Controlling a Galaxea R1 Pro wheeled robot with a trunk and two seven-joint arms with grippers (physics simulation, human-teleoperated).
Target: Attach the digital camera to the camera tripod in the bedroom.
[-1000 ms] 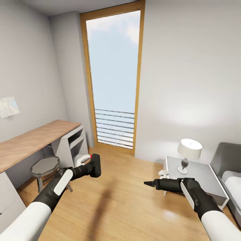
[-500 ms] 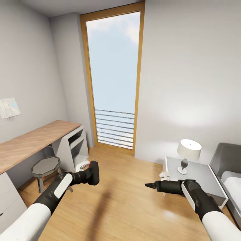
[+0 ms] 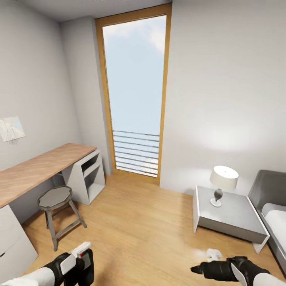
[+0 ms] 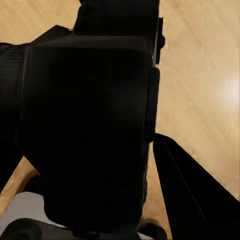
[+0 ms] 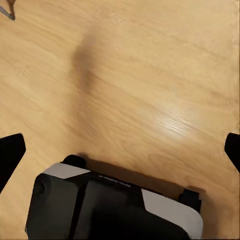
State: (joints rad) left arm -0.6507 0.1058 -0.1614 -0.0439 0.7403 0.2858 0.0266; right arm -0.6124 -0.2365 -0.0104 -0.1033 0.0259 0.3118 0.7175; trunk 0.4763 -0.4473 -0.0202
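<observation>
Both arms now lower, left hand (image 3: 81,267) clasping digital camera (image 4: 90,130), right hand (image 3: 194,269) spread wide.

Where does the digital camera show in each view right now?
Head view: digital camera at the bottom edge, left of centre, at the left arm's end.
Left wrist view: it is the big black block across the middle.
Right wrist view: looks down on the wood floor.
Shared landmark: that wood floor.
</observation>
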